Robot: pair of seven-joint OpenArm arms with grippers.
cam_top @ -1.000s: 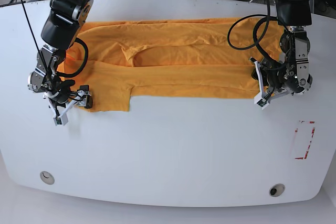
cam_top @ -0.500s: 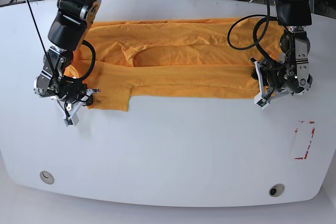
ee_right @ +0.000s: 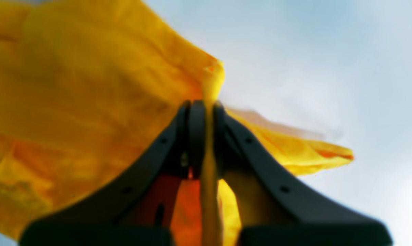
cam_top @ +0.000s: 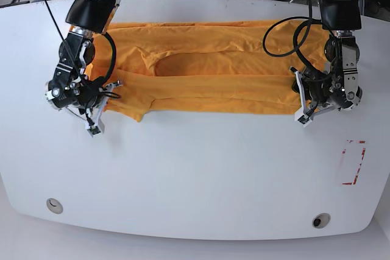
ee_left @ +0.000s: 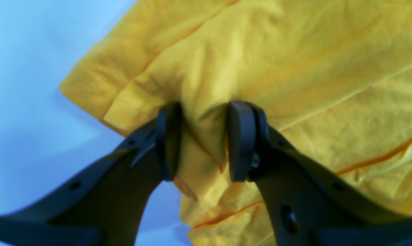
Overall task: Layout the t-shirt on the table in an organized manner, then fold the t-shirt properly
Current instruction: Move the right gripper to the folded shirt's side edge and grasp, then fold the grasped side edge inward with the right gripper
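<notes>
Pinching t-shirt (cam_top: 201,77) | right tool (ee_right: 206,106) clamped | left tool (ee_left: 202,136) gripping fold

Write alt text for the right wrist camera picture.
The right gripper, black and seen close up, is shut on an edge of the bright orange-yellow cotton t-shirt. The cloth fills the left side, with the glossy white table blurred on the right.

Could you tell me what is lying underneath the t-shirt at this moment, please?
The t-shirt lies on the white table, which shows bare all around it. Whatever part of the tabletop lies beneath the folded cloth is covered, so anything there cannot be seen.
</notes>
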